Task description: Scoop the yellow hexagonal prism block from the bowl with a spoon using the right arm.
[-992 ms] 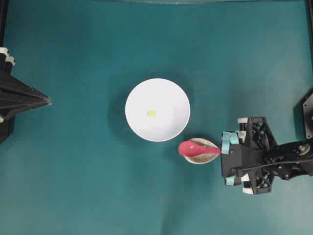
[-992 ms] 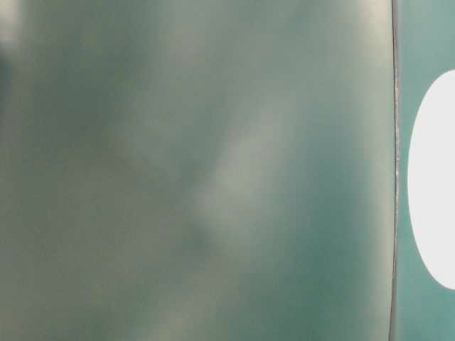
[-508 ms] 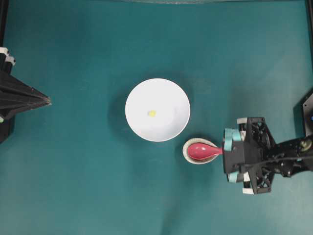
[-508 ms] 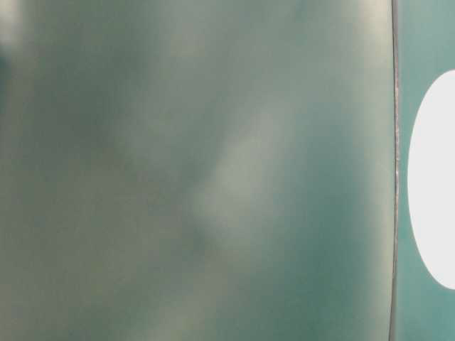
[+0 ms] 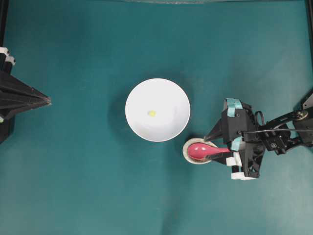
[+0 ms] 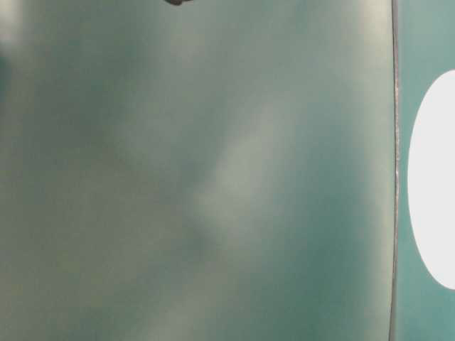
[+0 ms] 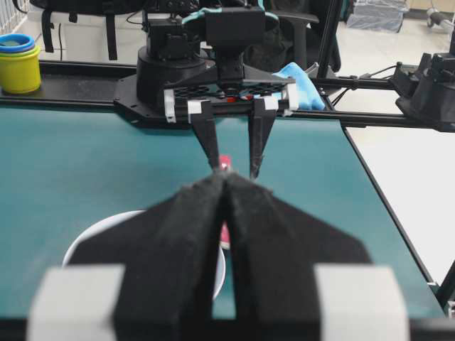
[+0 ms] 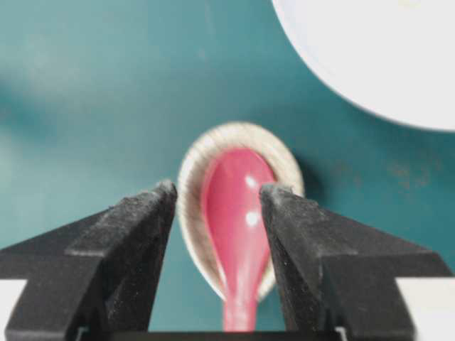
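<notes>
- Right now the right jaws (image 8: pixel 217 206) stand wide open, one finger on each side of the spoon (image 8: pixel 238 213), with a clear gap in the right wrist view only between the left finger and the spoon
- Seen from the right wrist, the pink-red scoop lies between the two fingertips and a little beyond them, and the handle runs back toward the palm between the fingers
- The spoon lies in a small speckled spoon rest (image 8: pixel 190 177), whose rim shows past the scoop on the left, at the top and on the right
- From overhead, the right jaws (image 5: pixel 221 143) point toward the spoon (image 5: pixel 200 150), which lies in the spoon rest (image 5: pixel 186 152) just below and right of the bowl (image 5: pixel 157 109)
- The yellow hexagonal prism block (image 5: pixel 152 113) lies near the middle of the bowl, well apart from the right jaws and beyond the spoon from them
- In the right wrist view the bowl (image 8: pixel 370 57) fills the upper right corner, ahead of the fingertips and off to their right
- The left jaws (image 7: pixel 227 186) are closed, fingers pressed together with nothing between them, parked at the left edge of the teal worktop (image 5: pixel 73 186), far from the bowl
- The table-level view is a blur of teal with a white shape at its right edge
</notes>
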